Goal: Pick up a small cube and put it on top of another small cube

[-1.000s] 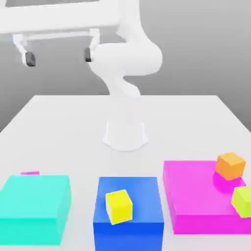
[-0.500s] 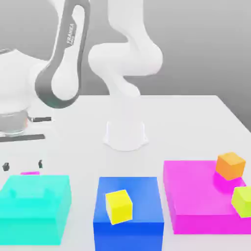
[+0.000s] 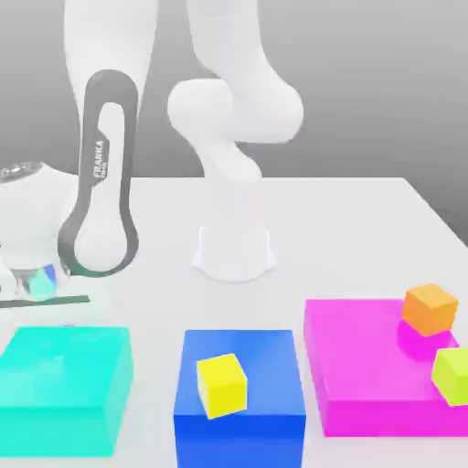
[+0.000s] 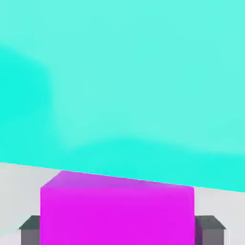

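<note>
At the exterior view's left, the gripper (image 4: 117,234) is lowered behind the turquoise block (image 3: 64,366), where the small magenta cube (image 4: 117,210) is found. In the hand view, the cube is clasped between the two fingers, one pressed to each of two opposite sides, so that it can presumably be lifted without slipping out. The turquoise block is seen close alongside, so a straight rise would be the safer next move; if the cube were swung sideways too soon, the block could be bumped.

In the middle, the yellow cube (image 3: 221,386) is held up by the blue block (image 3: 239,439), its top left free for stacking. Farther right, the orange cube (image 3: 430,309) is seated near a rear corner of the flat magenta block (image 3: 356,366), and by the exterior view's right edge the lime cube (image 3: 453,375) is partly cut off; it is supported by the same magenta block. Which cube is meant to be stacked upon is not made plain; the grasp appears made, the stacking not yet done.
</note>
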